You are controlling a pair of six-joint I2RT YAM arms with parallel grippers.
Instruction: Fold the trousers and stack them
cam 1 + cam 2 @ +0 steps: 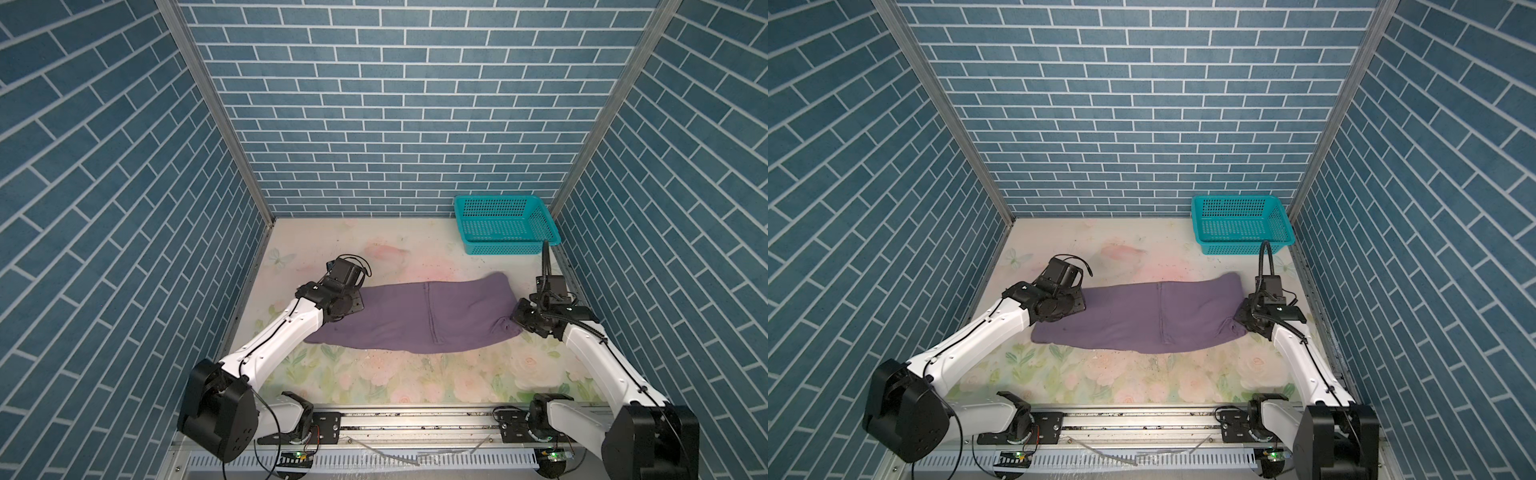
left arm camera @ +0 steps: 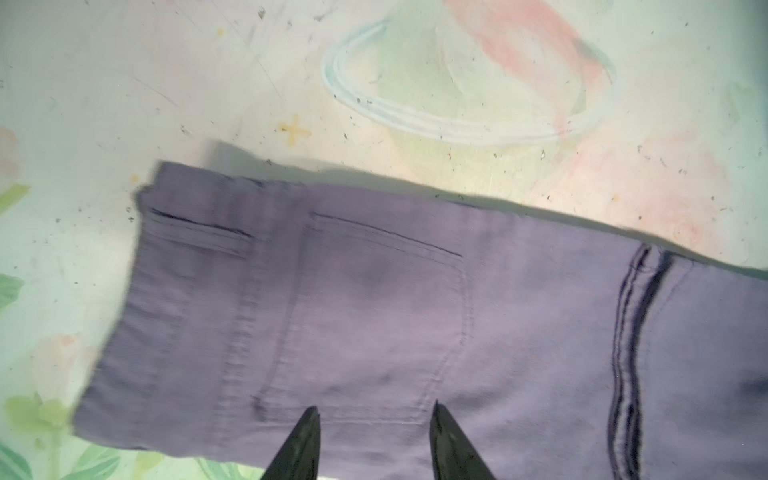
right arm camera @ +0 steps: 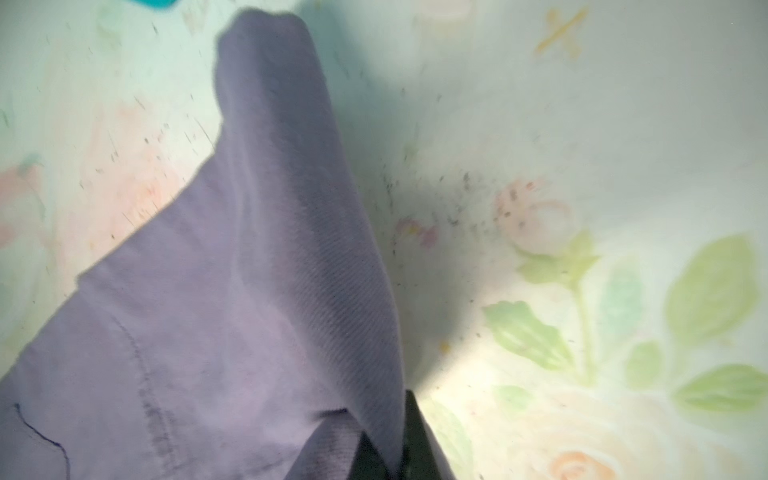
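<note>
The dusty-purple trousers (image 1: 415, 318) (image 1: 1142, 318) lie folded lengthwise across the middle of the table, with the waistband end at the left. My left gripper (image 2: 374, 409) (image 1: 355, 305) hangs open over that end, its two dark fingertips (image 2: 311, 432) standing apart just above the back pocket, with nothing between them. My right gripper (image 3: 388, 436) (image 1: 519, 318) (image 1: 1239, 318) is at the right end of the trousers (image 3: 228, 311). Its jaws are shut on a fold of the cloth edge, which bunches up and rises slightly there.
A teal mesh basket (image 1: 507, 247) (image 1: 1241, 245) stands at the back right corner, behind the right arm. Brick-patterned walls close in the floral table on three sides. A metal rail (image 1: 415, 415) with both arm bases runs along the front edge.
</note>
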